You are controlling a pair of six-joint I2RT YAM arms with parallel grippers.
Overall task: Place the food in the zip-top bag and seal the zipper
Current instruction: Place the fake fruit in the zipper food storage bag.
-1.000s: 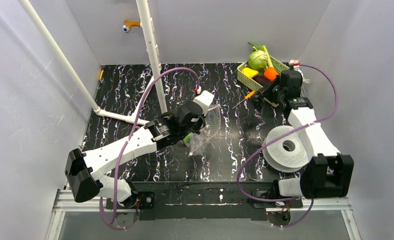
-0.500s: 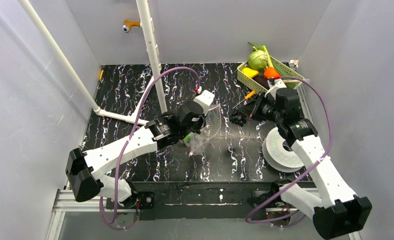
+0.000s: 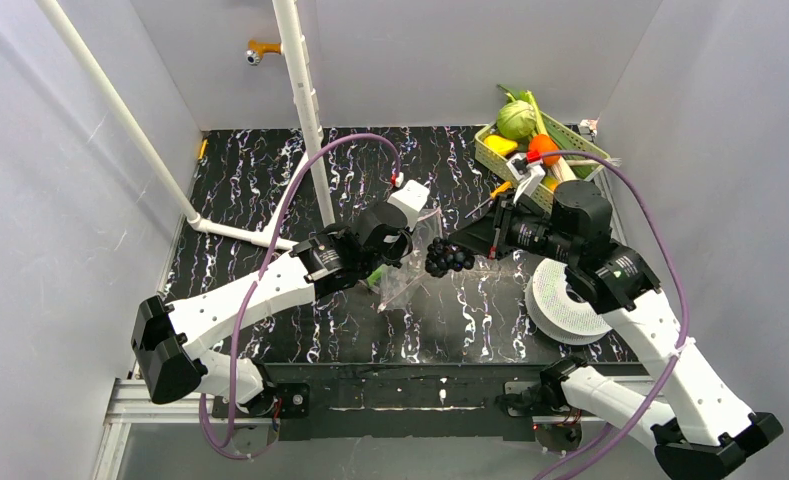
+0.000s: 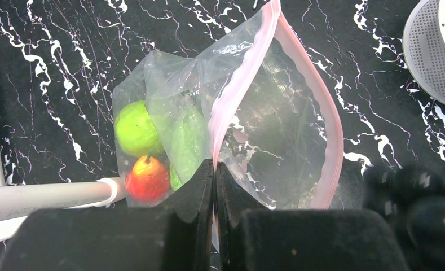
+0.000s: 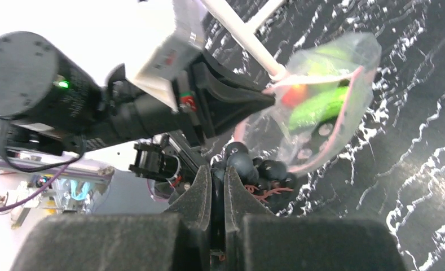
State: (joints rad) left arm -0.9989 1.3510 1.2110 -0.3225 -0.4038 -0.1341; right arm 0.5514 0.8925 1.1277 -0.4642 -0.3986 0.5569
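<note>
The clear zip-top bag (image 3: 418,262) stands open at mid-table. My left gripper (image 4: 215,169) is shut on its pink zipper (image 4: 237,90) edge and holds the mouth open. Inside lie a round green fruit (image 4: 135,129), a red-orange fruit (image 4: 148,178) and a green piece (image 4: 186,141). My right gripper (image 5: 217,175) is shut on the dark purple grape bunch (image 3: 448,257) and holds it in the air just right of the bag mouth; the bunch also shows in the right wrist view (image 5: 259,169). A yellow piece (image 3: 500,145) and an orange fruit (image 3: 542,147) remain in the basket.
A pale green basket (image 3: 492,160) at the far right corner also holds a cabbage head (image 3: 516,120) and a leek. A white perforated disc (image 3: 565,300) lies right of the bag. A white pipe (image 3: 305,100) stands behind the left arm. An orange screwdriver (image 3: 498,190) lies by the basket.
My right gripper has come left from the basket, carrying the grape bunch to just beside the bag mouth. The left arm and bag have stayed put.
</note>
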